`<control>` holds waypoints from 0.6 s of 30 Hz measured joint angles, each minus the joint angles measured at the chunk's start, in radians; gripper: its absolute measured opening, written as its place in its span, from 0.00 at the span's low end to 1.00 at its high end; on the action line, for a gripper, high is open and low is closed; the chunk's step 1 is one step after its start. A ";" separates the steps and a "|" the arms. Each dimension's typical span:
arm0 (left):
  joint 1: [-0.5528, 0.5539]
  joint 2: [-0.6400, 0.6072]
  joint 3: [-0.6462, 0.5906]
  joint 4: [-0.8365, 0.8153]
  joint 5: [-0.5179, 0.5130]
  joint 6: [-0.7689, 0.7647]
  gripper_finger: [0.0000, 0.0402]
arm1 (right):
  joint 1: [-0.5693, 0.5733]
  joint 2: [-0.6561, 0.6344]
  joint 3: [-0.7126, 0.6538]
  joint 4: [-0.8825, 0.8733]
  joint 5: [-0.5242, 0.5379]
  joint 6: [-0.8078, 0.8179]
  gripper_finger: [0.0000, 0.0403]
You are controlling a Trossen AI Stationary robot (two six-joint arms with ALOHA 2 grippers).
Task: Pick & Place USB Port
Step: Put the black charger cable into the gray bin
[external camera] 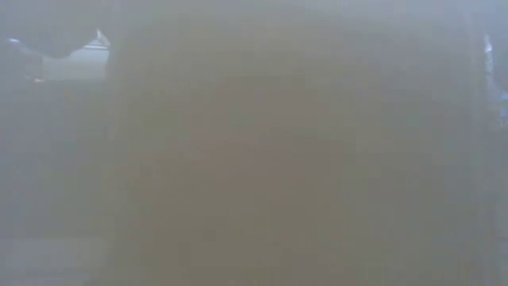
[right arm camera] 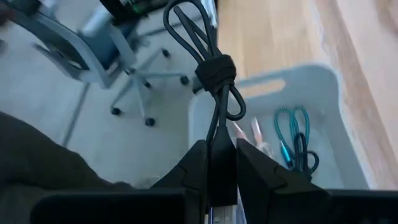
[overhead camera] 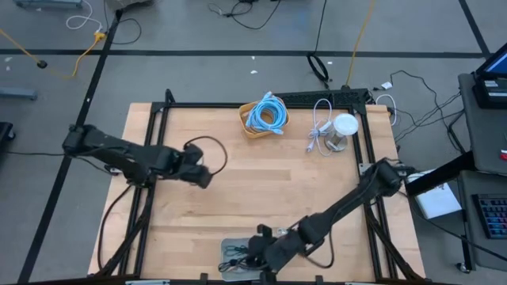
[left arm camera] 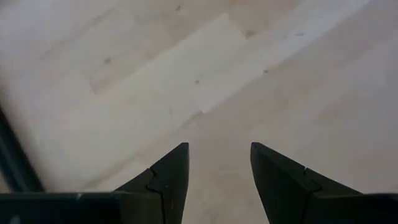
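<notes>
At the near edge of the pale wooden worktop [overhead camera: 238,198], the right gripper [right arm camera: 221,163] hangs over a shallow grey plastic bin [right arm camera: 323,93], its two fingers pinched on a black USB cable bundle [right arm camera: 214,74]. The bundle is folded into long loops and cinched by a black strap around its middle; its long axis runs straight out from the gripper's grip, the free loops pointing away from the fingers and past the bin's rim toward the floor beyond the worktop. Its plug end is buried between the fingers and cannot be made out.

Inside the bin lie one teal cable [right arm camera: 292,134] and what looks like a pinkish one beside it, partly cut off by the gripper. From above, the bin [overhead camera: 226,252] is partly covered by the right arm.

The left gripper [left arm camera: 217,171] moves over bare wood on the left half of the worktop, fingers apart and holding nothing.

At the far side sit one wooden bowl [overhead camera: 247,127] with a coiled light-blue cable [overhead camera: 266,113], and one white round container [overhead camera: 344,129] with a white cable [overhead camera: 318,127] beside it.

The low view is fogged grey, nothing readable. A grey office chair [right arm camera: 93,43] stands on the floor.
</notes>
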 joint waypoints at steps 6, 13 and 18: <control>-0.101 -0.109 -0.027 0.017 -0.024 -0.117 0.43 | -0.004 0.092 0.006 -0.036 -0.024 0.027 0.12; -0.153 -0.170 -0.025 0.026 -0.058 -0.156 0.43 | -0.008 0.128 0.006 -0.064 -0.083 0.049 0.12; -0.166 -0.170 -0.025 0.026 -0.063 -0.157 0.43 | -0.001 0.128 0.007 -0.111 -0.110 0.050 0.12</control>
